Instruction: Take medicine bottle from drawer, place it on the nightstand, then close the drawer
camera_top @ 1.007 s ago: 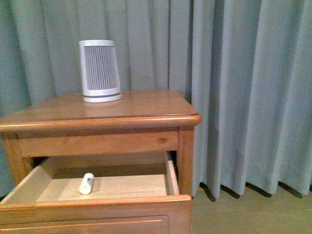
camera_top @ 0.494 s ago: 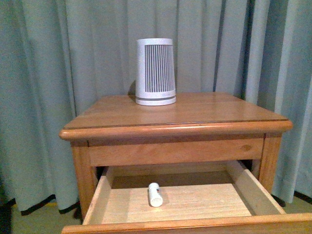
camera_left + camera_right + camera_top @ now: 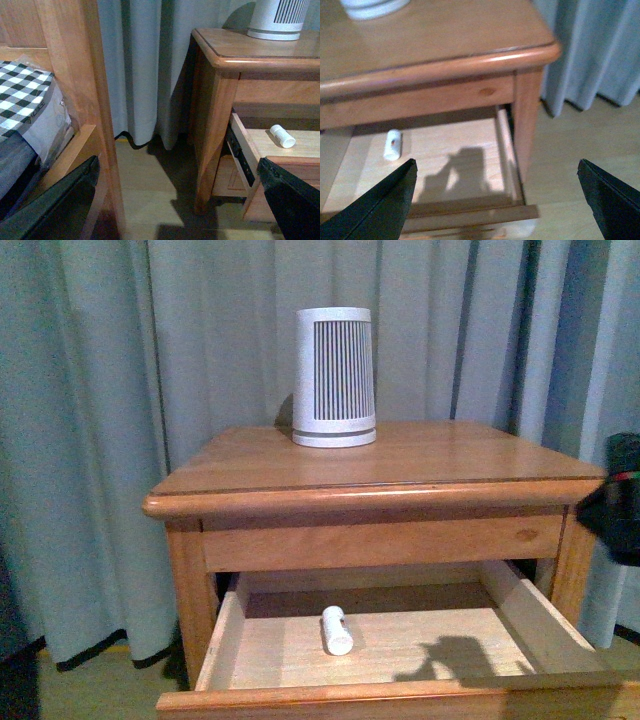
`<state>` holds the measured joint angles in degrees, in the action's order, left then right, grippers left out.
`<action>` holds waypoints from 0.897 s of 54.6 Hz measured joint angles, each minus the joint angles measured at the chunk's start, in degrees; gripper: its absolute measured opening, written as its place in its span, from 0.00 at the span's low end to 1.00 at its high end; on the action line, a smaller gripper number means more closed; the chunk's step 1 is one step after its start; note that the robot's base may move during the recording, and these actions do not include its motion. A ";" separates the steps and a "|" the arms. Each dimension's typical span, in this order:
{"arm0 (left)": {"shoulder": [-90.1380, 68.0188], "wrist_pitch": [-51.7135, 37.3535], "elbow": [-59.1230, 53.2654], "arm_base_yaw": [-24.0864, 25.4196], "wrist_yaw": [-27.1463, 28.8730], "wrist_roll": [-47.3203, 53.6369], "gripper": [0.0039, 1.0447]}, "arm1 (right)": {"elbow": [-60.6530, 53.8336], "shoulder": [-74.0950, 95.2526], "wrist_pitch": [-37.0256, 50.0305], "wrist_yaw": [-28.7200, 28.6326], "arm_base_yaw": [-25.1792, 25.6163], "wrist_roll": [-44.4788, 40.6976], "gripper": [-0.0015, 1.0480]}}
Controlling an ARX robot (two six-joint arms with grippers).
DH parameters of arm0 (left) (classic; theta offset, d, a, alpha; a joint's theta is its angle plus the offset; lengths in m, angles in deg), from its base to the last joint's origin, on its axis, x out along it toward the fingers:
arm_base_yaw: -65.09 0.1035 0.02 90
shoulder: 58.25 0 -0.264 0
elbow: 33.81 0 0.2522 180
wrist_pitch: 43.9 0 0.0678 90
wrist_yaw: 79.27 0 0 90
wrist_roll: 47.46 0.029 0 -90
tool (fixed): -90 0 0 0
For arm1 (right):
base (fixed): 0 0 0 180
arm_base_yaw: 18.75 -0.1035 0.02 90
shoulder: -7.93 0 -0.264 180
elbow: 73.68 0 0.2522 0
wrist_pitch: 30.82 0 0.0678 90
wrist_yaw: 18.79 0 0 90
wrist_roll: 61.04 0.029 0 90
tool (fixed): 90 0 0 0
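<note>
Pale grey-blue pleated curtains (image 3: 100, 440) hang to the floor behind a bedside scene.

At far left stands an orange-brown wooden bed frame (image 3: 75, 75) with black-and-white checked fabric (image 3: 22, 90) on the bed. The left gripper (image 3: 177, 165) hangs low beside this frame, left of the cabinet. Its two dark fingers are spread wide with nothing between them.

In the centre is the small orange-brown wooden nightstand (image 3: 380, 465) with a rounded-edge top. A tall white-grey ribbed tapered cylinder (image 3: 335, 375) stands at the far side of the top; the near part is bare.

Below the top, the upper wooden drawer with a pale interior (image 3: 222, 640) is pulled well out. The small white cylindrical medicine bottle (image 3: 337, 630) lies on its side on the drawer floor, slightly left of centre. Its long axis runs roughly from the drawer's front to its back.

Right of the bottle, a shadow (image 3: 450, 655) falls on the drawer floor. A dark part of the right arm (image 3: 622, 490) shows at the right edge. The right gripper (image 3: 496, 162) hovers above the right half of the drawer. Its fingers are also spread wide and empty.

The bottle lies to the left of the right gripper and below it. The right gripper looks nearer and better placed, since the drawer's side wall stands between the left gripper and the bottle. A grasp probably calls for fingers closing across the bottle's width.
</note>
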<state>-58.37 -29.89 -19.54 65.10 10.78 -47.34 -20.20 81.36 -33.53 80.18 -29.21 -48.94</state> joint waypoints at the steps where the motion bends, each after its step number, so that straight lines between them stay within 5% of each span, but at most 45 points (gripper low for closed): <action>1: 0.00 0.00 0.00 0.00 0.00 0.00 0.94 | 1.62 2.67 -0.17 -0.22 -1.03 0.15 0.93; 21: 0.00 0.00 0.00 -0.02 0.00 0.00 0.94 | 13.09 24.39 4.37 5.31 -10.97 -1.57 0.93; 49: 0.00 0.00 0.00 0.00 0.00 0.00 0.94 | 26.53 45.46 7.65 8.66 -14.80 -0.90 0.93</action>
<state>-58.37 -29.89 -19.54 65.10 10.78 -47.34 6.34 126.82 -25.88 88.84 -44.00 -49.84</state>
